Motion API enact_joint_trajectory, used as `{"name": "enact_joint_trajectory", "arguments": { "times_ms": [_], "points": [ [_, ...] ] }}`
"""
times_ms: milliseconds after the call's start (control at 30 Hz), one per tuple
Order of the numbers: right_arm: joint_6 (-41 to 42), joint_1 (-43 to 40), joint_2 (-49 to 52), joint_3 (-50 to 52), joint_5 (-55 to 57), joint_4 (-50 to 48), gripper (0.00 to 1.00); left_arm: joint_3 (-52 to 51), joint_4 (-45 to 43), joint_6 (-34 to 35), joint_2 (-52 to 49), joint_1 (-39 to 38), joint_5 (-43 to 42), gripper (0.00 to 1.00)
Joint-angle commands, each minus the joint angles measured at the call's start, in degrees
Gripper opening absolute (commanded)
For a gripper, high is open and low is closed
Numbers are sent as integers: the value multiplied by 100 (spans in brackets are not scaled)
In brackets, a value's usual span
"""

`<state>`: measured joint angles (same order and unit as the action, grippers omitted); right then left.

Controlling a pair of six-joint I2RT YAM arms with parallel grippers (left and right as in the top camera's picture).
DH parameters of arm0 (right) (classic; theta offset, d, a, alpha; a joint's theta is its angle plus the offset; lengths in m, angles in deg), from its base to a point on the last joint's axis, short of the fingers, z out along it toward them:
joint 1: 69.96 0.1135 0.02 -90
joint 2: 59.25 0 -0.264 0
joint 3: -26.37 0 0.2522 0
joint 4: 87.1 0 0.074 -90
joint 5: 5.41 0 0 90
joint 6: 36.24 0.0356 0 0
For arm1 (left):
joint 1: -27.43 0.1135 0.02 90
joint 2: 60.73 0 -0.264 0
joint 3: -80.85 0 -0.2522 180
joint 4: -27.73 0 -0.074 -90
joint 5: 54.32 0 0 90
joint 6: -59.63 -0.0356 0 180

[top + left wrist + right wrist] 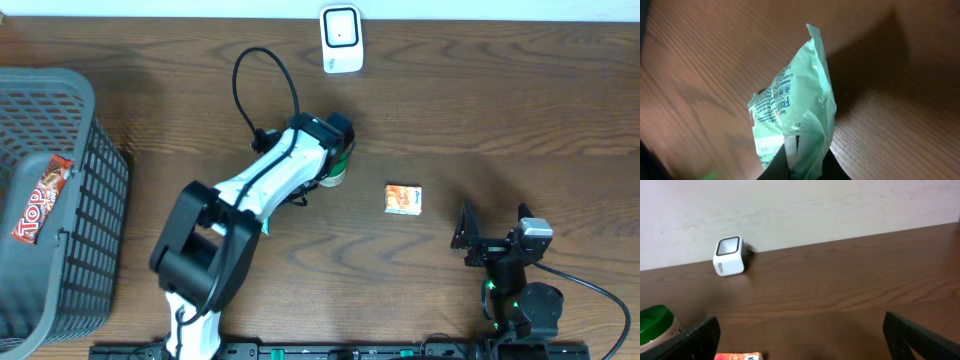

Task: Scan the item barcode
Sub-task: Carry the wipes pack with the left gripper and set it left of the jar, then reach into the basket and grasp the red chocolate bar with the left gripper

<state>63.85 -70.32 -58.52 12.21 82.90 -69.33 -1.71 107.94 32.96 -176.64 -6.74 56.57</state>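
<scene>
Wooden table (pixel 520 110), pale wall (pixel 840 205) | left hand (pixel 799 161) clamped on green packet (pixel 800 95) | right hand (pixel 800 337) spread apart

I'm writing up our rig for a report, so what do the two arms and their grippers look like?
The left arm has white shells with black joints and a looping black cable. The right arm is mostly black, shows a green light and trails a black lead. The left gripper and right gripper both have black fingers.
</scene>
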Motion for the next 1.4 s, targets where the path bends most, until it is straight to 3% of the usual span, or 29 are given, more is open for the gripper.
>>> {"name": "enact_joint_trajectory", "arguments": {
  "times_ms": [0,100,200,467,667,767,867,1100,1233,1367],
  "points": [
    [37,57,-9,7,9,17,99,-11,24,450,-306,11,-120,8],
    [37,57,-9,7,9,17,99,-9,24,444,-361,7,-107,61],
    [37,57,-9,7,9,17,99,105,22,203,-166,13,-68,73],
    [37,57,-9,7,9,17,99,1172,553,-1285,1322,212,-96,79],
    [37,57,-9,7,9,17,99,1683,682,-2179,2924,927,-96,85],
    [37,57,-9,7,9,17,99,1718,688,-2494,3646,1803,-96,85],
    [37,57,-9,7,9,17,99,1718,796,-2496,4168,3158,-348,85],
    [37,57,-9,7,9,17,99,1716,846,-2887,4155,6301,-1543,85],
    [37,57,-9,7,9,17,99,1716,581,-3180,3810,7217,-1578,85],
    [37,57,-9,7,9,17,99,1700,2,-3939,3381,7563,-1574,90]
  ]
}}
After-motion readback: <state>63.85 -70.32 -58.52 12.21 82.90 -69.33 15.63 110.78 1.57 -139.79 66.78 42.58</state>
